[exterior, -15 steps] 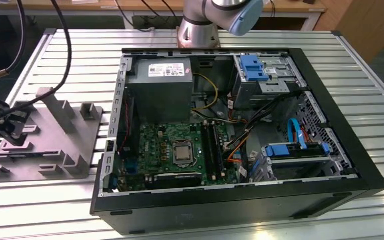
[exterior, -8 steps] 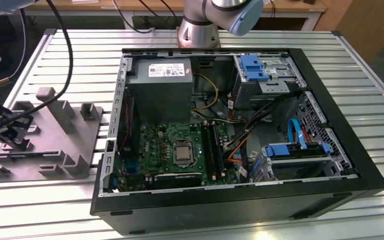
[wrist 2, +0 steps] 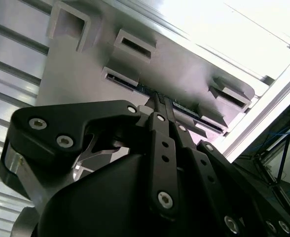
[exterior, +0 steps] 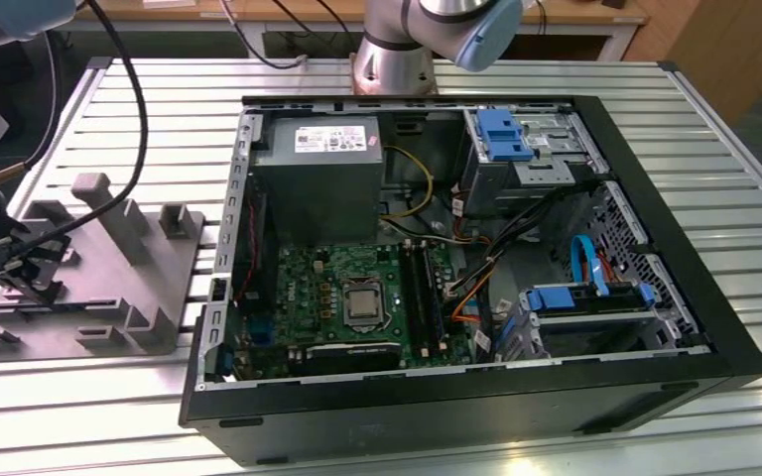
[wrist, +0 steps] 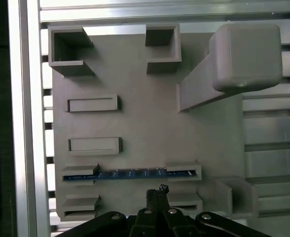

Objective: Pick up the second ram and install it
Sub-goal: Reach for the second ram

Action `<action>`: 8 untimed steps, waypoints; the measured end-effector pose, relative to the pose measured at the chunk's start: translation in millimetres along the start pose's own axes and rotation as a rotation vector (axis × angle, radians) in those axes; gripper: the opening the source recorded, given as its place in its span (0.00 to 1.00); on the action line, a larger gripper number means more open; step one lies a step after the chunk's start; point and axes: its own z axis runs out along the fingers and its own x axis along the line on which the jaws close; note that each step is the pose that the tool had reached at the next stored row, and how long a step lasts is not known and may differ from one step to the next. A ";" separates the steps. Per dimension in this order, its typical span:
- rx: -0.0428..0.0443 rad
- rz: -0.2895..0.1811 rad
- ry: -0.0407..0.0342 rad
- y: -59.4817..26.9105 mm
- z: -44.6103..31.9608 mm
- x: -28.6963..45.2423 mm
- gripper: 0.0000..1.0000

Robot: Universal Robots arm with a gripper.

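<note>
Just beyond the gripper [wrist: 157, 190], the ram [wrist: 130, 174] stands on edge, its ends seated in two slots of the fixture [wrist: 150, 123], crosswise to the fingers. In both wrist views the fingers are drawn together and hold nothing; their tips hover close to the ram's middle, and contact cannot be judged. In the second wrist view the ram's [wrist 2: 141, 87] blue edge shows on either side of the gripper [wrist 2: 160, 101]. Farther from the gripper, past the ram, the fixture carries more slots and a raised block [wrist: 246, 57]. Well apart from the gripper [exterior: 21, 270], an open case [exterior: 619, 382] lies on the table [exterior: 156, 89].
</note>
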 end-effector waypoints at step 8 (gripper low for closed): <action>-0.0002 0.000 -0.0002 -0.1 6.3 6.4 0.11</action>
